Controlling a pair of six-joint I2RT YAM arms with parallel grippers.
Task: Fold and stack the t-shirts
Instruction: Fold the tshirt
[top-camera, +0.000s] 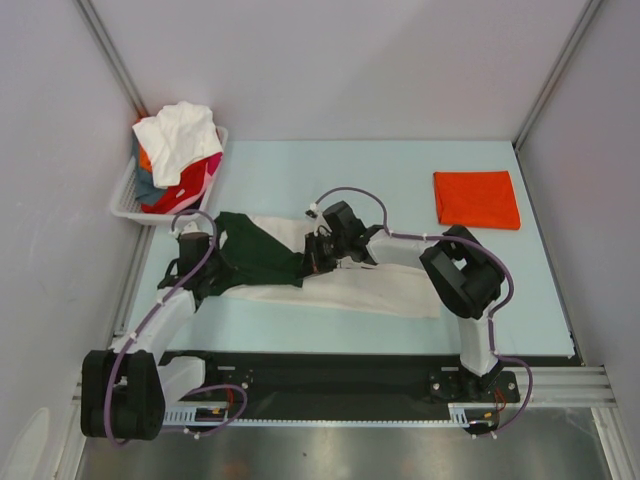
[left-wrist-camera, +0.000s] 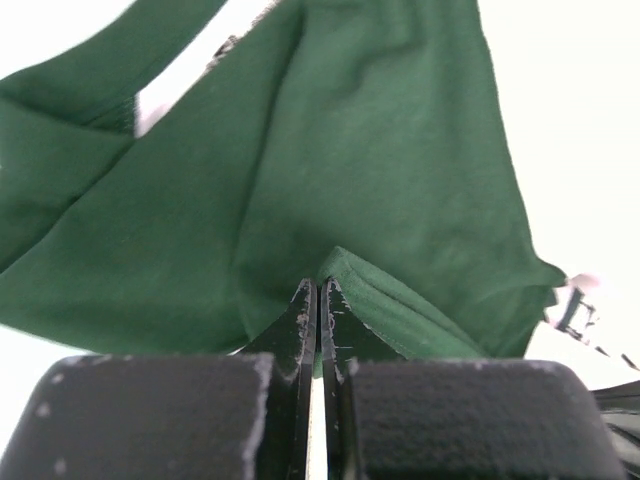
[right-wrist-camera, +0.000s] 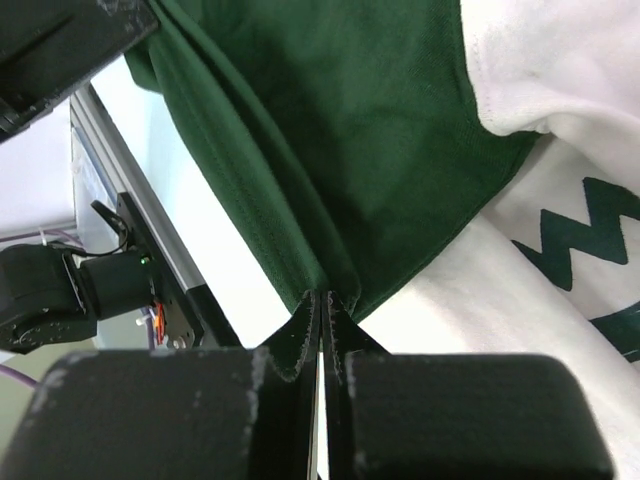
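A cream t-shirt (top-camera: 385, 290) with dark green sleeves (top-camera: 255, 255) lies spread across the middle of the table. My left gripper (top-camera: 210, 262) is at its left end, shut on a fold of the green sleeve (left-wrist-camera: 350, 150); the jaws (left-wrist-camera: 320, 287) pinch the hem. My right gripper (top-camera: 318, 254) is over the shirt's middle, shut (right-wrist-camera: 325, 297) on the edge of the green cloth (right-wrist-camera: 330, 120) where it meets the cream body (right-wrist-camera: 560, 70) with its dark zigzag print (right-wrist-camera: 585, 225). A folded orange-red t-shirt (top-camera: 476, 199) lies flat at the back right.
A white slotted basket (top-camera: 124, 203) stands at the back left corner, heaped with white (top-camera: 180, 135), red and pink shirts. Side walls close in the table. The metal rail with the arm bases runs along the near edge (top-camera: 340, 375).
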